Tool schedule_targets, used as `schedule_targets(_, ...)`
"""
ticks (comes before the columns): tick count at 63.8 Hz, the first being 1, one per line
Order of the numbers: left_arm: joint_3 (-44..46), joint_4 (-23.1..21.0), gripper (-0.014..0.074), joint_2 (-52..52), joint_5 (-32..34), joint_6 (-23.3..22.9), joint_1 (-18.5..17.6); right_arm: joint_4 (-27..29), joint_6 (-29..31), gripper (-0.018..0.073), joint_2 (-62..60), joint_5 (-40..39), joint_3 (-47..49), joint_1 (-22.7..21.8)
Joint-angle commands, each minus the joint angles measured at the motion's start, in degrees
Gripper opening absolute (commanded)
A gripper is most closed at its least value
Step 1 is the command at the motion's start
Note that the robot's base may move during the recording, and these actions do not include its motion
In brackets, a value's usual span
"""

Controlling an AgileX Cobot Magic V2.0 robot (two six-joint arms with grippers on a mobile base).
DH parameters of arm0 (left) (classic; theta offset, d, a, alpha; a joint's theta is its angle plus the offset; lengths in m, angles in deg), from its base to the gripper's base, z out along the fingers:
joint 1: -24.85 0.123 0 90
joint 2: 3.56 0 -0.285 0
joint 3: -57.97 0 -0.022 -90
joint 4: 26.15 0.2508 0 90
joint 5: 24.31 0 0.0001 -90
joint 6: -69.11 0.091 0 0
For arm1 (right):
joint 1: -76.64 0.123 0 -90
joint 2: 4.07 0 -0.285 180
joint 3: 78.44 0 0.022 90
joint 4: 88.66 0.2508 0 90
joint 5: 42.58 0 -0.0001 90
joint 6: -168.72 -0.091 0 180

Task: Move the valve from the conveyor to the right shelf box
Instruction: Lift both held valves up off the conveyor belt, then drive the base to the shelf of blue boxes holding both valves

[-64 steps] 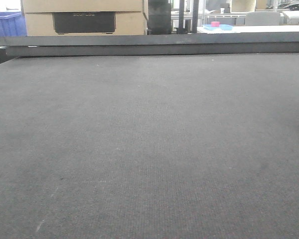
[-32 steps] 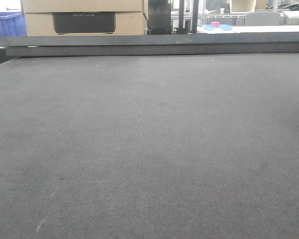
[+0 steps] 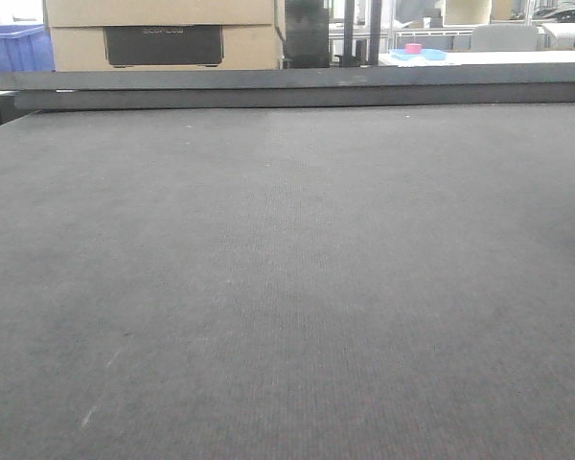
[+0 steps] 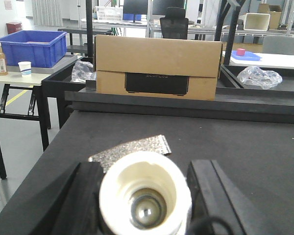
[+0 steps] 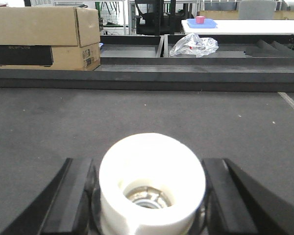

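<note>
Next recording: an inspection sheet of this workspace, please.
Surface: wide dark-grey woven conveyor belt, black rail along its far edge.
Job's things: valve not made out; shelf box nothing seen.
Clutter: silvery speckled flat piece on the belt before the left gripper; crumpled clear plastic bags beyond the rail.
Grippers: left and right gripper each show black fingers flanking a white cylinder; grip unclear.
Cables: nothing seen.
Surroundings: brown cardboard box, blue plastic crate, pink cube on blue tray.

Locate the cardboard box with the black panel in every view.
Front view: cardboard box top left, beyond the conveyor rail.
Left wrist: box upper centre.
Right wrist: box top left.
Shared landmark: pink block on a blue tray, right of the box.
</note>
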Motion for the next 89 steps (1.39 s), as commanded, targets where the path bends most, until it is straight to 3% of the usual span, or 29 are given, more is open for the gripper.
schedule_targets(1,0.4,-0.3,-0.0111,0.5,3.6,0.1,-0.3,-0.8,-0.1,-0.0167,-0.5,-4.0,0.6,0.0)
schedule_targets(89,0.4,-0.3,-0.0111,0.5,3.6,0.1,-0.3,-0.8,-0.1,-0.0167,-0.5,-4.0,0.6,0.0)
